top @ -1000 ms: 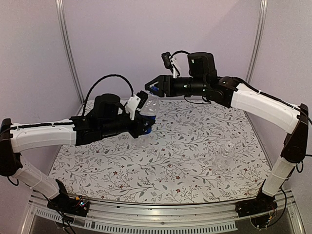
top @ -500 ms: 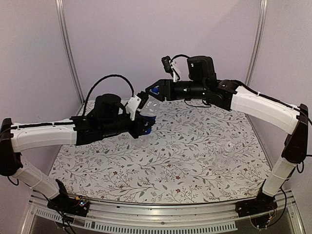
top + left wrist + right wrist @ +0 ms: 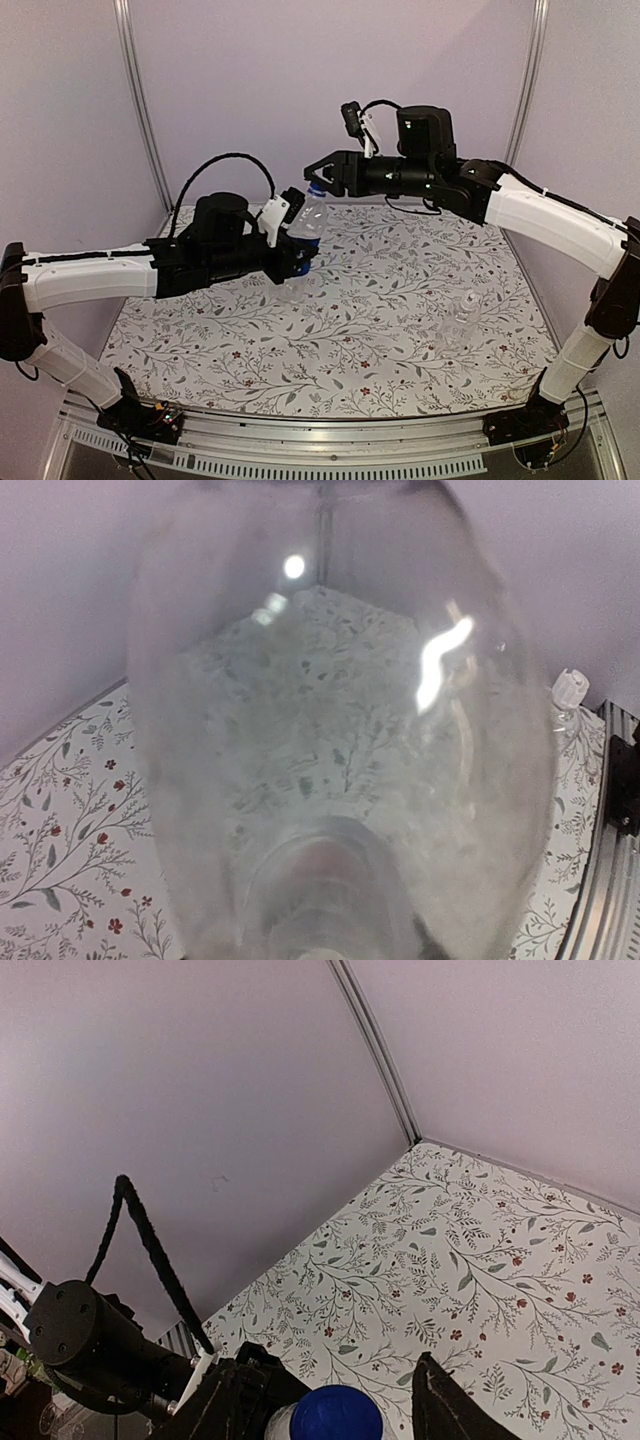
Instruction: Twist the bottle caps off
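A clear bottle (image 3: 311, 214) with a dark blue label is held off the table, tilted, with my left gripper (image 3: 299, 254) shut on its lower body. In the left wrist view this bottle (image 3: 340, 730) fills the frame and hides the fingers. Its bright blue cap (image 3: 316, 188) sits between the fingers of my right gripper (image 3: 316, 182). In the right wrist view the blue cap (image 3: 336, 1416) is about midway between the fingers, with a gap on both sides; my right gripper (image 3: 332, 1370) is open. The unlabelled bottle (image 3: 461, 320) stands at the right, its pale cap (image 3: 567, 686) on.
The floral tablecloth (image 3: 350, 340) covers the table. Purple walls with metal posts (image 3: 140, 100) close in the back and sides. A metal rail (image 3: 330, 455) runs along the near edge by the arm bases.
The right arm's wrist has shifted slightly right and turned while its fingers stay around the blue cap. The left arm and the held bottle have not moved.
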